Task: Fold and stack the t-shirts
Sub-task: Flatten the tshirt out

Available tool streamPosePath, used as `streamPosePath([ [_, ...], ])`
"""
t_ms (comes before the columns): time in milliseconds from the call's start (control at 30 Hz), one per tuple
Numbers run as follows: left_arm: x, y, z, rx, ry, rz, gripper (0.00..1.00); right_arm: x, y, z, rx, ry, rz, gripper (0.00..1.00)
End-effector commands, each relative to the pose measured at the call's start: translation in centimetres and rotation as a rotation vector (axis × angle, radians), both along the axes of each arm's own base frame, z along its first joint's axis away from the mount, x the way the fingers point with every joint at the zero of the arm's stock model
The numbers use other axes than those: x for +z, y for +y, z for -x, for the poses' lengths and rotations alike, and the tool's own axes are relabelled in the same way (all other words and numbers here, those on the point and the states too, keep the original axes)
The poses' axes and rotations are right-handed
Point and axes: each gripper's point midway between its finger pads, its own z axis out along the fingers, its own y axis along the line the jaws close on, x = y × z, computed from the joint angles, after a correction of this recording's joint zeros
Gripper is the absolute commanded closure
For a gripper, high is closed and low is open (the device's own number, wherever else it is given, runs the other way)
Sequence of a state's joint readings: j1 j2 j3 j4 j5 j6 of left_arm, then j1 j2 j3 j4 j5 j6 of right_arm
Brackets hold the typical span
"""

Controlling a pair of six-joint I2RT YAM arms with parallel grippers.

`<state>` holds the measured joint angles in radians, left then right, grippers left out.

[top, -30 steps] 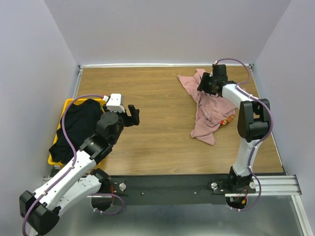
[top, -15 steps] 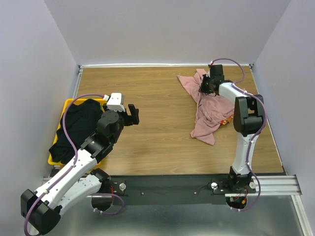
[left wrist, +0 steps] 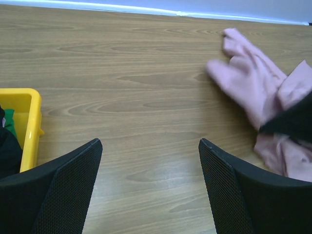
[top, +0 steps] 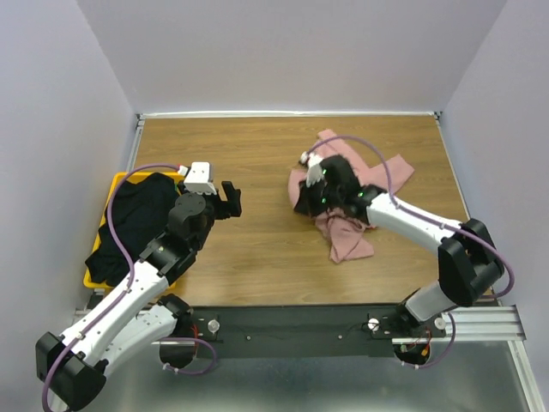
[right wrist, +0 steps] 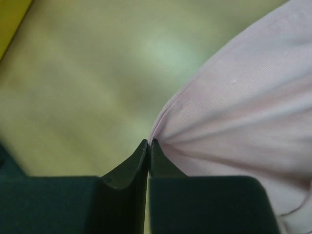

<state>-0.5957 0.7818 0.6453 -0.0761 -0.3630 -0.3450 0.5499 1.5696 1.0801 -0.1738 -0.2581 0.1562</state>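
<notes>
Midway across the wooden surface [top: 257,154], the right hand [right wrist: 148,143] is pinched together on an edge of the dusty-pink t-shirt [top: 350,243], with the cloth gathered into fine creases at its fingertips. The shirt lies bunched and unfolded right of centre. One part spreads toward the far right, and another trails toward the near edge. The right arm reaches leftward over it from its base at the near right. The left hand [left wrist: 149,142] hangs above bare wood left of centre, its fingers wide apart and holding nothing, well clear of the pink cloth. At the left edge, a black t-shirt [top: 137,215] is heaped in a yellow basket [top: 88,279], draping over its rim. Any print on the pink shirt is hidden in the folds.
</notes>
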Motion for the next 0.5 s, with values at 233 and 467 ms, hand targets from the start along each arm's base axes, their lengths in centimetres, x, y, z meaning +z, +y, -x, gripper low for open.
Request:
streamPosePath([
  [233,-1.5,-2.0,0.1,-0.045,0.089,0.110,0.13,-1.4,0.9,13.8,0.121,0.161,0.090,0.49],
  [467,-6.1,-3.6,-0.6,-0.053,0.275,0.058,0.20,1.0,-10.6,4.0,-0.457,-0.010,0.167,0.32],
])
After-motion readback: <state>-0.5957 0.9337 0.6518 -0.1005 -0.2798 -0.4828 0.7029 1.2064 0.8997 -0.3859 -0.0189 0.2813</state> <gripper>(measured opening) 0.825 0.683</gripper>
